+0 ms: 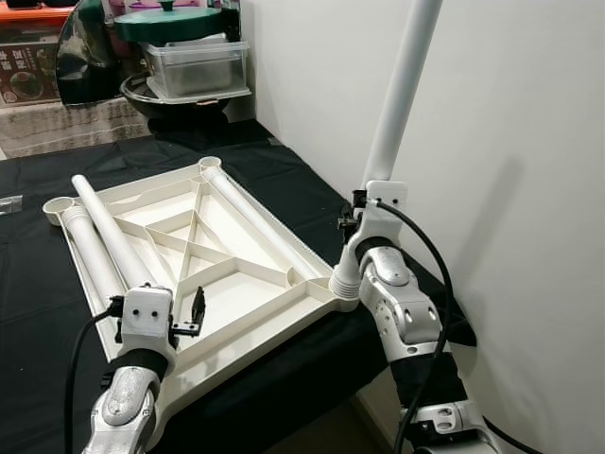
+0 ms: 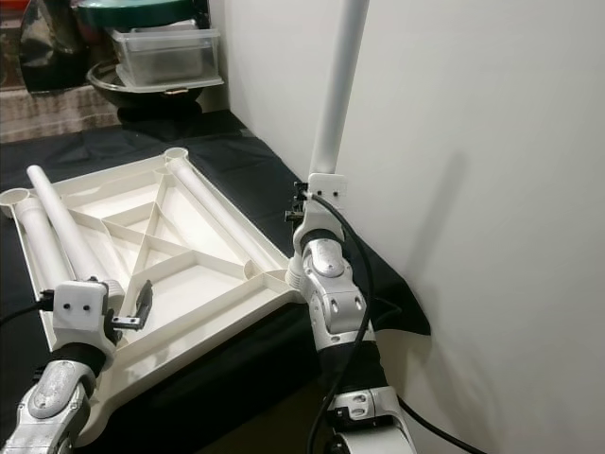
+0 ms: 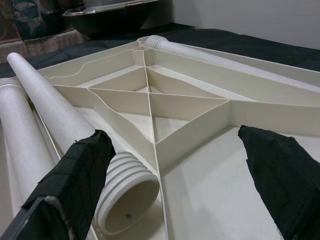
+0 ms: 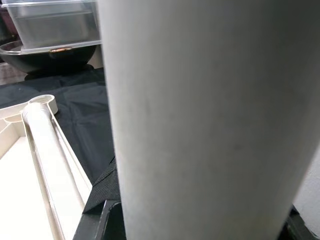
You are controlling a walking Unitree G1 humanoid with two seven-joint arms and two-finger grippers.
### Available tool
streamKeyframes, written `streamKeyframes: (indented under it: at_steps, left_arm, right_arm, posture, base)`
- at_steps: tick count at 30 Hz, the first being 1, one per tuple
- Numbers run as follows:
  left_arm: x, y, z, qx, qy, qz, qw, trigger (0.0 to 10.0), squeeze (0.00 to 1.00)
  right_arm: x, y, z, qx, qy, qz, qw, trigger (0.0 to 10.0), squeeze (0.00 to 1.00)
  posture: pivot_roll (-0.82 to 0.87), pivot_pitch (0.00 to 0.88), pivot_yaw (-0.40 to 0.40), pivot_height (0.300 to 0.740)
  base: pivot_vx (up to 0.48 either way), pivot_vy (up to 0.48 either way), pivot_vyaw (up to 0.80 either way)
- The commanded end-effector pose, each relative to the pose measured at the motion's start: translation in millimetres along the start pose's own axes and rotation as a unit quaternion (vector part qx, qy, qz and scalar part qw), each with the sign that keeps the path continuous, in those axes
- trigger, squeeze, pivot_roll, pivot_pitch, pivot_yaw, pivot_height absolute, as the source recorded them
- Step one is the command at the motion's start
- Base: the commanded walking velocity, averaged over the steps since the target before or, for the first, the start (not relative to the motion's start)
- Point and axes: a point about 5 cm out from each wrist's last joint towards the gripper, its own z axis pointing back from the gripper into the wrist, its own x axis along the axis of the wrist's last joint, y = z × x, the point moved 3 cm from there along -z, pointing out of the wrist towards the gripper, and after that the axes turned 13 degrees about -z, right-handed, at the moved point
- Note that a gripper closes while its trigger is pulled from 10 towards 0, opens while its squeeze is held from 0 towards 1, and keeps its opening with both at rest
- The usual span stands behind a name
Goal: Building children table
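Observation:
A cream child's tabletop (image 1: 241, 305) lies upside down on the black cloth, ribs facing up. My right gripper (image 1: 364, 216) is shut on a white table leg (image 1: 402, 85), holding it upright over the socket at the tabletop's near right corner. In the right wrist view that leg (image 4: 200, 120) spans the whole space between the fingers. My left gripper (image 1: 186, 317) hovers open over the near left part of the tabletop. Its fingers (image 3: 75, 185) flank the threaded end (image 3: 127, 192) of a loose leg (image 1: 109, 232) lying on the tabletop. A second leg (image 1: 90, 260) lies beside it, and a third (image 1: 255, 213) lies along the right rim.
A white wall (image 1: 520, 142) rises close on the right, just behind the upright leg. At the back stand a clear plastic box (image 1: 194, 66), a black bowl (image 1: 180, 102) and a green lid (image 1: 170, 24). The black cloth (image 1: 38, 312) drops off at the near table edge.

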Motion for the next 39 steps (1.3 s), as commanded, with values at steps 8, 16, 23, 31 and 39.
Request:
streamKeyframes:
  at_steps: [8, 16, 23, 31, 39]
  left_arm:
    - [-1.9, -1.8, -0.7, -0.006, -0.001, -0.002, 1.0, 10.0, 0.0]
    - [-2.6, -3.2, -1.8, -0.009, -0.001, -0.003, 1.0, 10.0, 0.0]
    - [-3.0, -3.8, -2.1, -0.012, -0.002, -0.004, 1.0, 10.0, 0.0]
    - [-3.6, -3.9, -2.0, -0.013, -0.001, -0.005, 1.0, 10.0, 0.0]
    - [-4.0, -4.1, -1.5, -0.014, -0.001, -0.007, 1.0, 10.0, 0.0]
  right_arm:
    - [-6.4, -2.8, 2.1, -0.006, 0.018, -0.008, 1.0, 10.0, 0.0]
    - [-0.6, -1.1, 4.3, 0.0, -0.003, -0.017, 1.0, 10.0, 0.0]
    - [1.9, 2.0, 5.6, 0.004, -0.011, -0.016, 1.0, 10.0, 0.0]
    - [1.5, 3.5, 6.8, 0.007, -0.013, -0.017, 1.0, 10.0, 0.0]
    - [1.1, 4.9, 7.9, 0.01, -0.015, -0.019, 1.0, 10.0, 0.0]
  posture:
    - [0.03, 0.0, -0.056, 0.74]
    - [0.03, 0.0, -0.054, 0.74]
    - [0.03, 0.0, -0.052, 0.74]
    - [0.03, 0.0, -0.051, 0.74]
    - [0.03, 0.0, -0.049, 0.74]
  base:
    - [0.0, 0.0, 0.0]
    - [0.0, 0.0, 0.0]
    - [0.0, 0.0, 0.0]
    - [0.0, 0.0, 0.0]
    - [0.0, 0.0, 0.0]
